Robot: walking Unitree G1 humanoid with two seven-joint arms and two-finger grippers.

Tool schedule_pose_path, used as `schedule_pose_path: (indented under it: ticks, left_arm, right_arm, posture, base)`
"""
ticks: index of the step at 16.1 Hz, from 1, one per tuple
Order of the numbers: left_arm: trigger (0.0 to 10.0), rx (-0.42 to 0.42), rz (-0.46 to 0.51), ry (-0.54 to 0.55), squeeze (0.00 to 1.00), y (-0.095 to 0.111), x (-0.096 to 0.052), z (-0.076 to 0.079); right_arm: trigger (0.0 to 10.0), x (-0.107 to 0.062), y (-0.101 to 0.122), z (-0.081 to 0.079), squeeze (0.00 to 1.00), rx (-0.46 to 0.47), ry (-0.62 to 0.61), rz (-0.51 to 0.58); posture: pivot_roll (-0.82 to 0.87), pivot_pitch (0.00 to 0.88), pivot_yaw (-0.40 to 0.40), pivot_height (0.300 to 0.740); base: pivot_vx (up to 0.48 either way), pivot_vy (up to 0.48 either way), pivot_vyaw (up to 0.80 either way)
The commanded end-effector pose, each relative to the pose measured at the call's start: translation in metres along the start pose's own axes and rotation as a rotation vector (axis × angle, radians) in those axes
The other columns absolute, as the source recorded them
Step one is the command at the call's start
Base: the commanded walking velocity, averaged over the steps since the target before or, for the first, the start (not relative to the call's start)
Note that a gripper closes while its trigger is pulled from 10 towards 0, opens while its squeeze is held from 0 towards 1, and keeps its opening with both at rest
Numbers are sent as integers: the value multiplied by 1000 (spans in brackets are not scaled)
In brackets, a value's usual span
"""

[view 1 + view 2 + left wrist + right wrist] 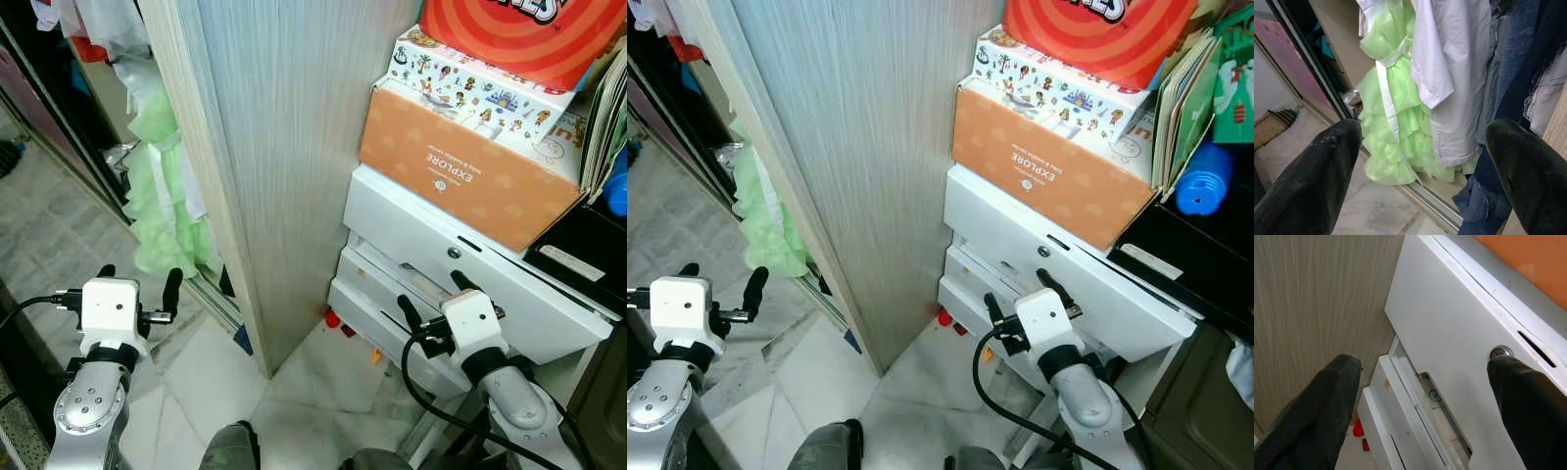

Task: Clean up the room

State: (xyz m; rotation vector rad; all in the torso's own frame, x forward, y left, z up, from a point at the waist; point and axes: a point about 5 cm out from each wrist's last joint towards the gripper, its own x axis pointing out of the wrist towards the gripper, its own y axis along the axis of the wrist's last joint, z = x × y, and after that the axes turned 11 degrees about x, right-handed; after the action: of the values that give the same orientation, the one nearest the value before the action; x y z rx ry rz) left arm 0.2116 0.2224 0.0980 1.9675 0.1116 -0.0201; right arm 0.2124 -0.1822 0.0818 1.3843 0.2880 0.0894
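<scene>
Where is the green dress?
The green dress hangs in the open closet on the robot's left, beside a white shirt, straight ahead of the left hand.

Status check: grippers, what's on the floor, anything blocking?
Left gripper open, empty, facing green dress. Right gripper open, empty, at white drawer unit. Small red bits on floor by wardrobe panel. Drawers ajar.

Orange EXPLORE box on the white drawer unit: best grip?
Grip the orange EXPLORE box across its two long sides near the free right corner, coming from the front. Boxes are stacked on top, so a top approach is probably blocked. Right gripper hangs open just below.
</scene>
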Motion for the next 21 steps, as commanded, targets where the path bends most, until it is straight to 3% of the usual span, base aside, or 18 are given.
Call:
schedule_pose_path:
  ticks: [1, 4, 9, 13, 14, 18, 21]
  left_arm:
    - [10000, -1, -16, -23, 0, -3, 0, 3]
    - [10000, 3, -19, -29, 0, -4, 1, 5]
    - [10000, -12, -9, -49, 0, -1, 6, 10]
    - [10000, -44, -19, -151, 0, -3, 1, 21]
    - [10000, -37, -20, -174, 0, -4, -1, 24]
    - [10000, -28, -16, -222, 0, -6, -4, 30]
    - [10000, -27, -12, -226, 0, -6, -4, 31]
  right_arm:
    - [10000, 0, -2, 1, 0, -4, 1, -12]
    - [10000, 1, 0, 1, 0, -5, 0, 2]
    - [10000, 4, 4, 0, 0, -11, -2, 22]
    - [10000, 0, 4, 2, 0, 5, 22, -1]
    - [10000, -2, 2, 2, 0, 13, 50, -25]
    - [10000, -15, -23, -10, 0, 58, 349, -248]
    - [10000, -16, -24, -11, 0, 62, 391, -272]
  posture:
    - [0, 135, -38, 740]
    - [0, 135, -36, 740]
    - [-8, 130, -31, 740]
    - [-8, 130, -31, 740]
    - [-9, 130, -31, 740]
    - [-11, 130, -35, 740]
    - [-11, 130, -37, 740]
  base:
    - [0, 0, 0]
    - [0, 0, 0]
    - [0, 0, 800]
    - [0, 0, 800]
    - [0, 0, 800]
    - [0, 0, 278]
    - [0, 0, 0]
